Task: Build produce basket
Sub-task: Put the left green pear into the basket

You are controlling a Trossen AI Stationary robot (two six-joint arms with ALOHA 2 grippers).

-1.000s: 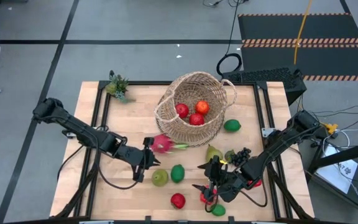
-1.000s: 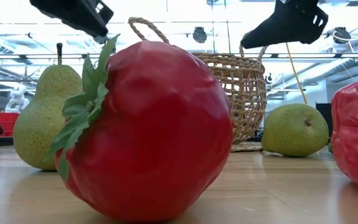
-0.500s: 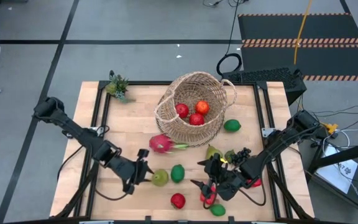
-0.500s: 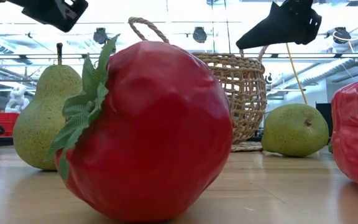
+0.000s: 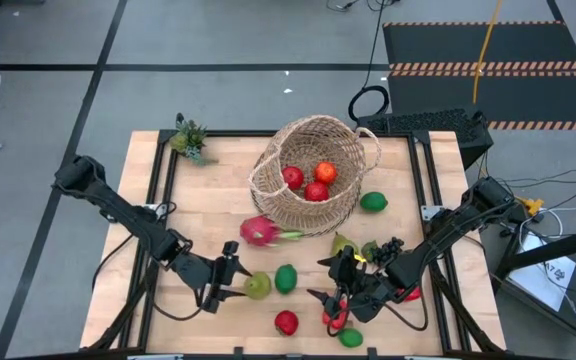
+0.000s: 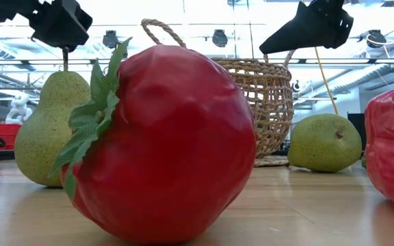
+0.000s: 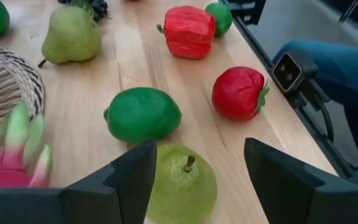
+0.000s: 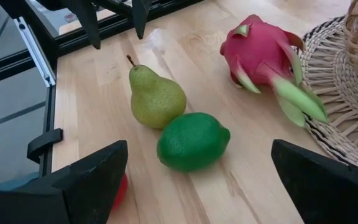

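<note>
The woven basket stands upright at the table's far middle, with three red fruits inside. Loose produce lies in front of it: a pink dragonfruit, a green pear, a lime, a red fruit and a red pepper. My left gripper is open, just above the pear's stem end, one finger to each side of it. My right gripper hangs open over the pepper at the near right.
A second pear, dark grapes and a lime lie right of the basket. Another lime is at the near edge. A small spiky plant stands at the far left corner. Bare wood lies left of the basket.
My left gripper has moved from beside the dragonfruit toward the table's near edge, come down over the green pear and opened. The dragonfruit and the other fruit have stayed where they were.
</note>
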